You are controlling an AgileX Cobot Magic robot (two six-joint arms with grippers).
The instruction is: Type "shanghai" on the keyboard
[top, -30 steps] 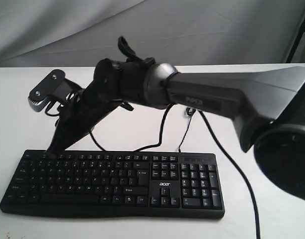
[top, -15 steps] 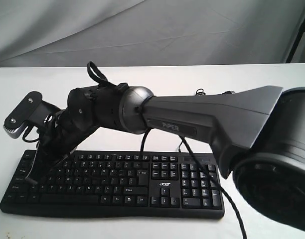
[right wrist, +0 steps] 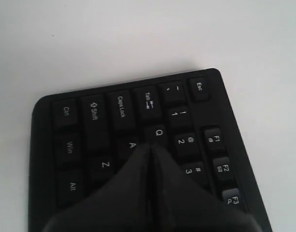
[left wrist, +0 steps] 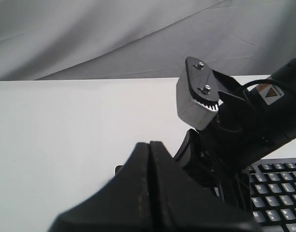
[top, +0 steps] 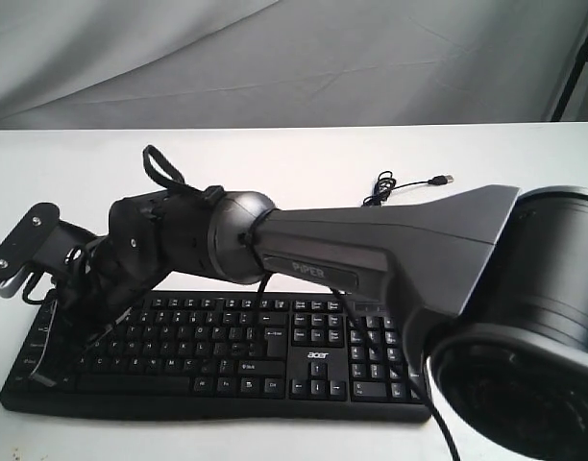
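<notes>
Keyboard (top: 313,360) flat on the white table (top: 275,163), left end directly beneath the right gripper (right wrist: 150,148). Jaws there pinched fully together into one blunt point, holding nothing, tip just beside the A key (right wrist: 132,144) and the Q key (right wrist: 159,132). Hard to tell from the wrist view whether touching a keycap or hovering just above. Left gripper (left wrist: 149,147) likewise closed and empty, off beyond the keyboard's end, close to the right arm's wrist.

Of the word's letters, only S and A in this corner, so presumably one of those in hand; S itself covered by the closed fingers. Best to centre the point on a single keycap before pressing, come straight down, press briefly, then lift clear. Avoid landing on the seam between A and its neighbours, or sliding sideways onto Q. Leave the left arm parked clear.
</notes>
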